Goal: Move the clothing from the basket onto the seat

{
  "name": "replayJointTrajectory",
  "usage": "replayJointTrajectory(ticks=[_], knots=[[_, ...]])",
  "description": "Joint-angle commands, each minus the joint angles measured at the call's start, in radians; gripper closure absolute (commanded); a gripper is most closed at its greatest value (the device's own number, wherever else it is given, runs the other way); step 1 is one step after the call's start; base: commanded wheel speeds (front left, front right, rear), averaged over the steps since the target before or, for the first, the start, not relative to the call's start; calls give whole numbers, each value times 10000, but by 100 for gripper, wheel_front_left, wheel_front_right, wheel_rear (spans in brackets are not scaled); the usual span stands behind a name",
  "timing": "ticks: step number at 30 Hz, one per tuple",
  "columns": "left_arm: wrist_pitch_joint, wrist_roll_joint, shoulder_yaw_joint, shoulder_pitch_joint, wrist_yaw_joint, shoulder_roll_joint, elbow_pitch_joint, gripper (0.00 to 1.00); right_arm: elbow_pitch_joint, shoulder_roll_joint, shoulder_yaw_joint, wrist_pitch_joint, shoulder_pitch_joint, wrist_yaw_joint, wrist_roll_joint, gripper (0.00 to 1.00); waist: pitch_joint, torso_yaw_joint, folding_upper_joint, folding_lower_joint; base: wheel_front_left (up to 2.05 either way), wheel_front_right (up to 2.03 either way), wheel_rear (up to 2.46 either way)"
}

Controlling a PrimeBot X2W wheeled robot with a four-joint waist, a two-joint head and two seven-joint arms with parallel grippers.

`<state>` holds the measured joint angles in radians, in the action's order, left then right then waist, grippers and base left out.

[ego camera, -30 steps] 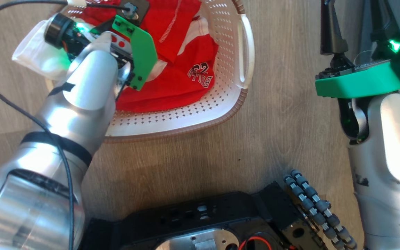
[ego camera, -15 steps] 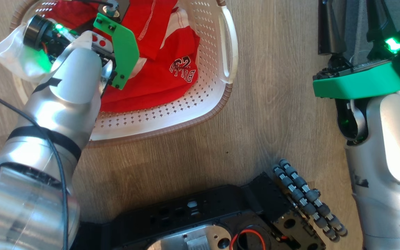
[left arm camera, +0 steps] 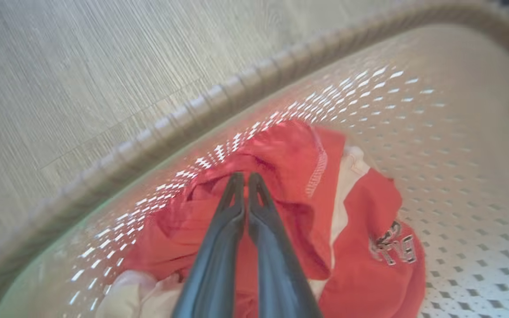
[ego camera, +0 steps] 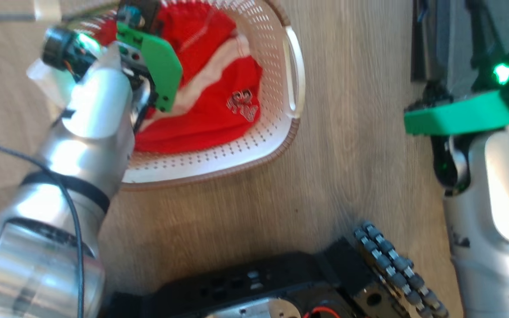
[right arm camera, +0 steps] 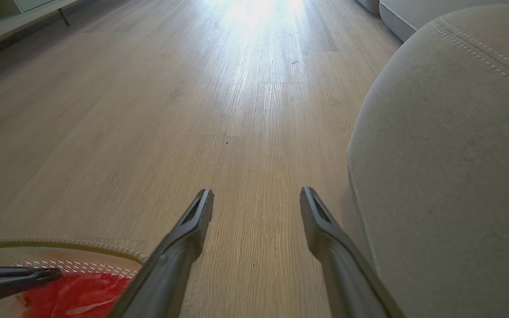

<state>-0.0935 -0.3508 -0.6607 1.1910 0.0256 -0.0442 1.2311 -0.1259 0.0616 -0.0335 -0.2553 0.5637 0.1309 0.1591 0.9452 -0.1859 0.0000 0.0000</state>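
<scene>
Left gripper (left arm camera: 245,176) has its fingers pressed together on a fold of the red clothing (left arm camera: 281,154), which is sitting in the basket (left arm camera: 435,132) on the left, ready to lift I'd guess. Right gripper (right arm camera: 256,192) hangs spread wide, empty, beside the grey seat (right arm camera: 449,154) on the right.

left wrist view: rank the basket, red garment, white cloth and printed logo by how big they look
1. basket
2. red garment
3. white cloth, though cut off at the bottom edge
4. printed logo
</scene>
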Motion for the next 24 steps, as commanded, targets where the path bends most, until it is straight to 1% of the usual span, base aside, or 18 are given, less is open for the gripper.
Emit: replayJointTrajectory(ticks=[1,5,6,7,13,16,17,24], knots=[[-430,-275,287,-606,145,-93,-263,100,168,-114,-53,-65,-700,-2,-111,0,-1006,559,0,0,0,0,0],[-1174,-841,558,-1388,460,-74,-477,100,-54,1,58,-65,-1073,-2,-319,0,-2311,1028,0,0,0,0,0],[-1321,-943,620,-1579,491,-72,-569,100,-105,51,82,-65,-1161,-2,-344,0,-2650,1135,0,0,0,0,0],[-1321,-943,620,-1579,491,-72,-569,100,-105,51,82,-65,-1161,-2,-344,0,-2650,1135,0,0,0,0,0],[-1668,-1517,1243,-2897,574,-175,-1635,100,-398,246,197,-65,-1825,-2,-342,0,-4595,1753,0,0,0,0,0],[-1677,-1578,1715,-3715,419,-481,-2841,100,-539,277,148,-65,-2202,-2,-321,0,-5392,1999,0,0,0,0,0],[-1679,-1577,2001,-4353,322,-681,-3604,100,-627,286,109,-65,-2436,-2,-290,0,-5872,2122,0,0,0,0,0],[-1681,-1627,2844,-6243,-68,-1310,-5840,100,-927,391,26,-65,-3216,-2,-245,0,-7220,2406,0,0,0,0,0]])
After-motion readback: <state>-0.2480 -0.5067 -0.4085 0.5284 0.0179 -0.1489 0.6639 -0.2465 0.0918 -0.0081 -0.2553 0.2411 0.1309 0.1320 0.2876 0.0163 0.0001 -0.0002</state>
